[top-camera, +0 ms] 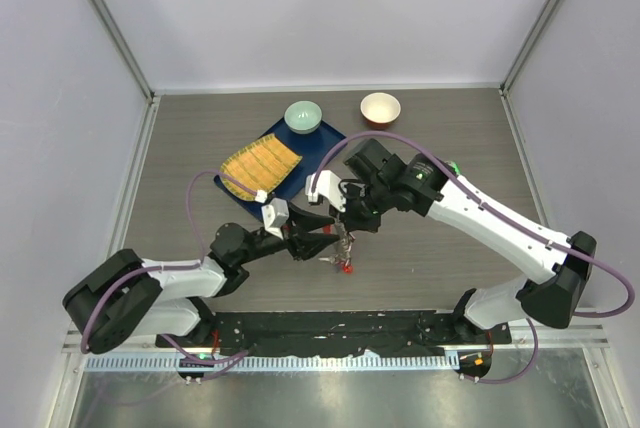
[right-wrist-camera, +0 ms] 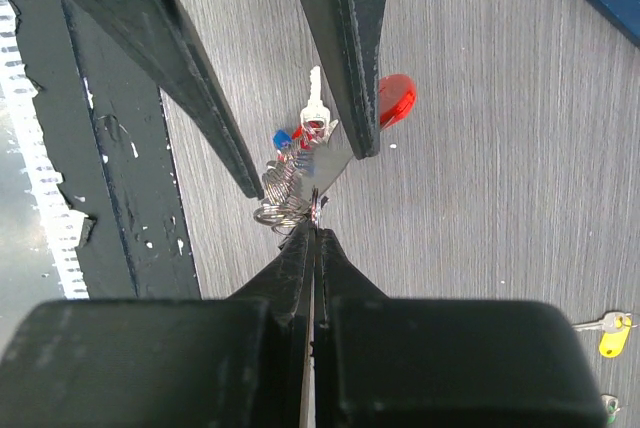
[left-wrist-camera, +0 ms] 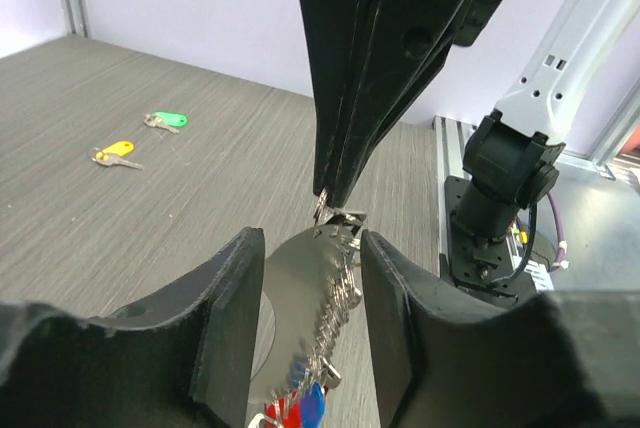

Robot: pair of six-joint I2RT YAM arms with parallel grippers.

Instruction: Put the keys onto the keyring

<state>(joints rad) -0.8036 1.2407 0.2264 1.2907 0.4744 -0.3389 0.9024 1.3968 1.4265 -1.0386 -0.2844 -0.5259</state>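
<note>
The keyring (top-camera: 345, 246) hangs above the table, a silver ring-and-chain bunch with red and blue tags at its lower end. My right gripper (right-wrist-camera: 315, 216) is shut on its top ring (right-wrist-camera: 290, 198); the red loop (right-wrist-camera: 397, 98) and a blue tag (right-wrist-camera: 282, 138) dangle below. My left gripper (left-wrist-camera: 312, 328) is open, and its fingers (left-wrist-camera: 225, 328) flank the hanging bunch (left-wrist-camera: 338, 313) without pinching it. The green key (left-wrist-camera: 165, 120) and the yellow key (left-wrist-camera: 115, 153) lie on the table apart from it; the yellow key also shows in the right wrist view (right-wrist-camera: 612, 334). The black key is not visible.
A blue tray (top-camera: 318, 144) at the back holds a yellow woven cloth (top-camera: 260, 168) and a green bowl (top-camera: 303, 116). An orange-lined bowl (top-camera: 380, 108) stands to its right. A black mounting strip (top-camera: 330, 326) runs along the near edge. Grey walls enclose the table.
</note>
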